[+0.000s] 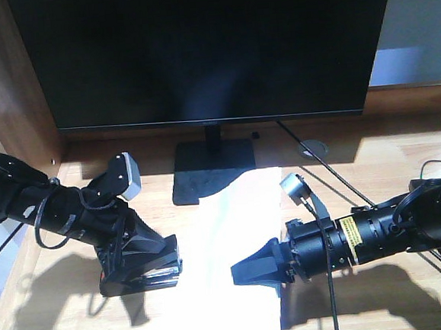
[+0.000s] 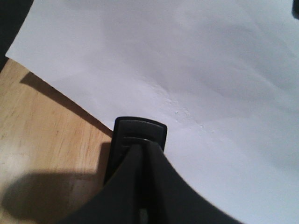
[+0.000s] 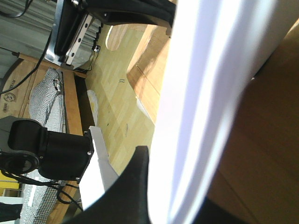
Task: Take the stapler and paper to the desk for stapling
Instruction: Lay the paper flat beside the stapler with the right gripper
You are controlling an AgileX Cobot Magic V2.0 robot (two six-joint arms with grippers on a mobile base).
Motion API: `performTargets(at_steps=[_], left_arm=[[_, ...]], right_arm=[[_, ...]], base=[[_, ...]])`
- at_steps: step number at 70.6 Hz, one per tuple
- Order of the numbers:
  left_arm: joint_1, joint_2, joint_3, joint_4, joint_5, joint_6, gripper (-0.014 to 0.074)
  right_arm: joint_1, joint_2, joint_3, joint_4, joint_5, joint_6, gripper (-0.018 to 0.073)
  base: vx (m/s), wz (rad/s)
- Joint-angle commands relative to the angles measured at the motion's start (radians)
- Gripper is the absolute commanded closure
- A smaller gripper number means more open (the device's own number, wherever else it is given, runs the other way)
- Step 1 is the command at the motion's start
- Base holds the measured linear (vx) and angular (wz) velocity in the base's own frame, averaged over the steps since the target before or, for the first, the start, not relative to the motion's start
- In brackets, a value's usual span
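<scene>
Well, the left gripper [image 2: 140, 161] has its dark fingers drawn narrow onto the stapler [image 2: 140, 131], pinching the black body from both sides. The stapler's blunt end sits right at the edge of the paper [image 2: 196, 70], where the white sheet meets the bare wood of the desk [image 2: 46, 121]. In the front view this gripper is low on the left of the desk, with a strip of bright metal showing under it. The right gripper [image 1: 252, 272] reaches in from the right and is closed on the paper's right edge. Its wrist view shows the sheet running between a black finger [image 3: 135, 179] and a dark part below. The paper lies between the two arms, its far end close to the stand base [image 1: 210, 173] of a dark monitor [image 1: 204, 51].
</scene>
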Motion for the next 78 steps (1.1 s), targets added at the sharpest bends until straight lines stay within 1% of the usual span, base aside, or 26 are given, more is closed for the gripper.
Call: performTargets(at_steps=[1,19,31,39,52,58,78], left_arm=[[-0.003,-0.04,-0.023,-0.046,0.033,-0.002,0.0603],[-0.003,-0.04,-0.023,-0.046,0.033,-0.002,0.0603],[-0.003,-0.04,-0.023,-0.046,0.033,-0.002,0.0603],[-0.003,-0.04,-0.023,-0.046,0.033,-0.002,0.0603],[-0.003,-0.04,-0.023,-0.046,0.033,-0.002,0.0603],[-0.003,-0.04,-0.023,-0.046,0.034,-0.002,0.0603],[-0.003,-0.04,-0.023,-0.046,0.033,-0.002,0.0603]], right_arm=[[0.0,-0.034,-0.021,0.044,-0.13,-0.027,0.0562],[0.0,0.028,-0.022,0.06,-0.14,-0.027,0.0562],[0.0,0.087,-0.045,0.08,-0.182,-0.027,0.0562],[0.01,0.113,-0.08,0.081,-0.184,0.006,0.0562],[0.04,0.115,-0.151,0.046,-0.184,0.048,0.0562],[0.044,0.106,-0.157,0.046,-0.184,0.048,0.0562],[0.044,0.036,-0.156,-0.004,-0.184,0.043,0.0562]], base=[[0.0,0.0],[0.0,0.0],[0.0,0.0],[0.0,0.0],[0.0,0.0],[0.0,0.0],[0.0,0.0]])
